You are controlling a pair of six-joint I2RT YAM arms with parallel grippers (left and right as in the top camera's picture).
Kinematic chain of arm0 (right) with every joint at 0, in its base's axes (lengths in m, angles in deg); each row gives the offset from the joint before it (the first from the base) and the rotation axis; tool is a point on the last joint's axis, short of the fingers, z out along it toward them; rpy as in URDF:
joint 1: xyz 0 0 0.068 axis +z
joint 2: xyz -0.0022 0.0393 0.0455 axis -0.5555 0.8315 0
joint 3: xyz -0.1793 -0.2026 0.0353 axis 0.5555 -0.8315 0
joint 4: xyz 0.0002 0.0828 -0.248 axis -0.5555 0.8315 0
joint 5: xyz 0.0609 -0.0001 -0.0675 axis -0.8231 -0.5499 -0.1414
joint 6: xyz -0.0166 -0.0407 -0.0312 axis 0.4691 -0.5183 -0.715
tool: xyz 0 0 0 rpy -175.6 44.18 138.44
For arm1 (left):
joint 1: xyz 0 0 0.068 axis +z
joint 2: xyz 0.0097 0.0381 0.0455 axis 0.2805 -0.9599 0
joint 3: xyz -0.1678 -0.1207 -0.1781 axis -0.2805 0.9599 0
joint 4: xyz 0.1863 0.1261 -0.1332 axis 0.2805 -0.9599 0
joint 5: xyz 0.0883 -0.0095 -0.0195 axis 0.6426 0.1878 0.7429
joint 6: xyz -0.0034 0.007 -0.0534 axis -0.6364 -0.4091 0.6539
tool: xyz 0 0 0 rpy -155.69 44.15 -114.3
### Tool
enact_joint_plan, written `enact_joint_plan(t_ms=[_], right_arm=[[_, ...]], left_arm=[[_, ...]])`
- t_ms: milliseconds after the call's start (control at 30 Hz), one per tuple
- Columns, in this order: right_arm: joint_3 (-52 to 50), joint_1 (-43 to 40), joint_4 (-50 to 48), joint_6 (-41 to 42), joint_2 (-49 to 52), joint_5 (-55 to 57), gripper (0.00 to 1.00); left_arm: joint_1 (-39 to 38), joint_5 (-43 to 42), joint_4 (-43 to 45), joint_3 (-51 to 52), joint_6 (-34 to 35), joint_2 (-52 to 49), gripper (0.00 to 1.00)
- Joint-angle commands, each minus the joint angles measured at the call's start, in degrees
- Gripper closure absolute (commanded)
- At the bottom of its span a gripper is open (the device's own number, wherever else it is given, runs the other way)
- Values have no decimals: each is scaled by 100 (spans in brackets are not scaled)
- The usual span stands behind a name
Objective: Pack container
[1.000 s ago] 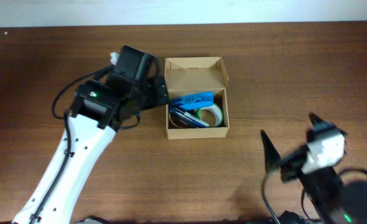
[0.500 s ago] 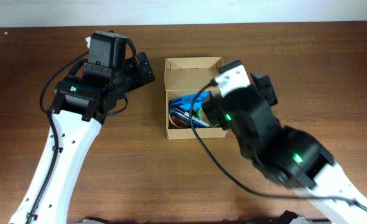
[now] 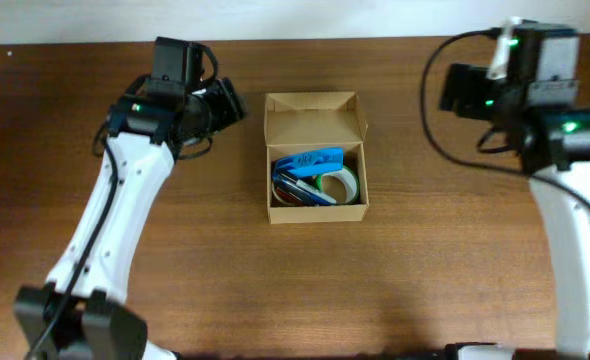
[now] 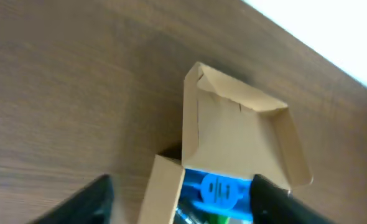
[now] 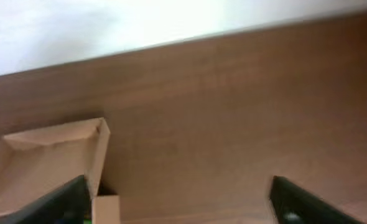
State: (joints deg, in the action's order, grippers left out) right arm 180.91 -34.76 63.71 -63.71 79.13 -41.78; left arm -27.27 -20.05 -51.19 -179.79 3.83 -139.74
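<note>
The container [image 3: 313, 122] sits near the middle of the counter [image 3: 425, 270], toward its far half. Its hinged lid [image 3: 311, 104] is open and folded back on the far side, so the inside is in plain view from overhead. Inside lie a blue plastic piece [image 3: 310, 160] across the far part, a pale green-white tape roll [image 3: 345, 183] against the right wall, and a dark flat item [image 3: 300, 188] beside it. What lies under these is too cramped to tell.

The left arm [image 3: 125, 210] reaches in from the near left corner, and the left jaws hang just beside the container's far left corner, apart from it and pointing toward it. In the left wrist view the two dark fingers [image 4: 89, 202] stand wide apart with nothing between them but the box below. The open lid and the blue plastic piece [image 4: 218, 188] show there.

The right arm [image 3: 575, 230] comes up the right edge of the counter, and the right jaws are well apart from the container, at the far right, pointing left toward it. In the right wrist view the fingers [image 5: 56, 202] are spread wide and hold nothing. The container's corner [image 5: 53, 155] shows at the lower left of that view.
</note>
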Motion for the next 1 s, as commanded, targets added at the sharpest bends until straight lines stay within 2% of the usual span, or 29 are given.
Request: enact_joint_plan(t_ms=[0,100,167,200,367,567,967], right_arm=[[55,-514,17,315,557,-1545,30],[55,-741,17,422,1047,-1961,68],[55,-772,17,562,1392,-2144,90],[55,-772,15,619,1526,-2177,97],[55,-756,-50,894,2227,-2430,97],[52,-750,-118,1045,2859,-2916,96],[52,-264,-627,1617,3626,-3202,97]], left_arm=[[280,-813,149,-48,328,-446,66],[437,-1178,332,-48,439,-791,98],[507,-1327,448,-48,553,-1012,98],[516,-1377,496,-48,560,-1086,98],[520,-1399,688,-48,654,-1523,98],[520,-1414,688,-48,1086,-2103,98],[518,-2570,1255,-48,1722,-3141,98]])
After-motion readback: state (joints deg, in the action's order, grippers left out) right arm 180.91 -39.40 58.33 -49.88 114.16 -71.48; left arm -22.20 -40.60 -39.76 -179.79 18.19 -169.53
